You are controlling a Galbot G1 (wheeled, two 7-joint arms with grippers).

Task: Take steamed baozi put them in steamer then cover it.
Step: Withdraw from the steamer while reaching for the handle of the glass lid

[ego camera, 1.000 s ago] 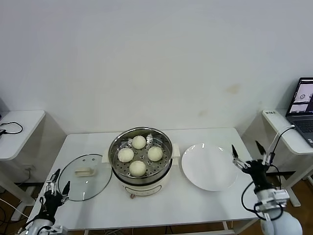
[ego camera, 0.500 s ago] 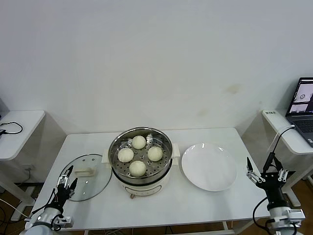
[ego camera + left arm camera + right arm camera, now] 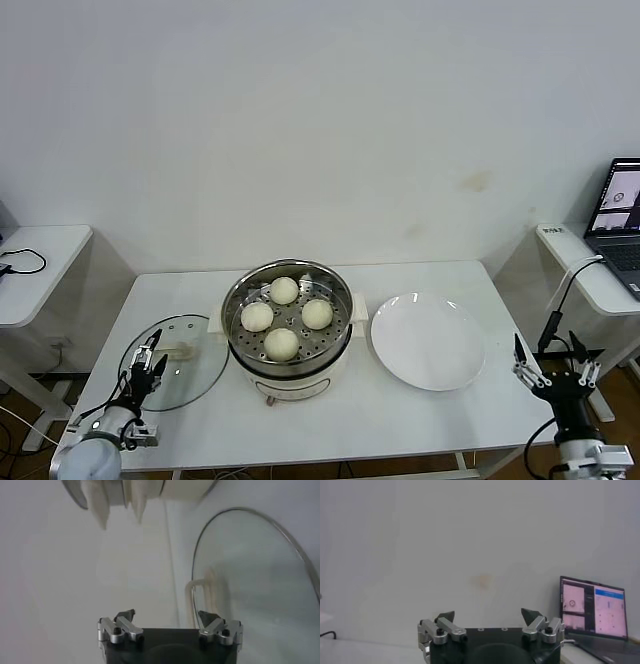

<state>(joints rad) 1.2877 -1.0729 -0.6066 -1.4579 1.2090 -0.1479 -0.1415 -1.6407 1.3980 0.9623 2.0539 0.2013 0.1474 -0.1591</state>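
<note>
The steamer (image 3: 240,300) stands mid-table with four baozi on its perforated tray: one at the back (image 3: 284,290), one on the left (image 3: 257,316), one on the right (image 3: 317,313), one at the front (image 3: 281,343). The cover (image 3: 190,375), a clear glass lid with a cream handle (image 3: 180,351), lies flat on the table left of the steamer. My left gripper (image 3: 148,358) is open and empty, low over the lid's left part, a little short of the handle. In the left wrist view the gripper (image 3: 166,614) faces the handle (image 3: 200,595) and the lid (image 3: 250,580). My right gripper (image 3: 555,362) is open and empty, off the table's right front corner.
An empty white plate (image 3: 428,340) lies right of the steamer. A laptop (image 3: 622,215) sits on a side table at the far right and shows in the right wrist view (image 3: 592,607). A small table with a cable (image 3: 25,262) stands at the far left.
My left gripper has moved in from the table's front left corner over the lid, toward its handle. My right gripper has drawn back and down, away from the plate.
</note>
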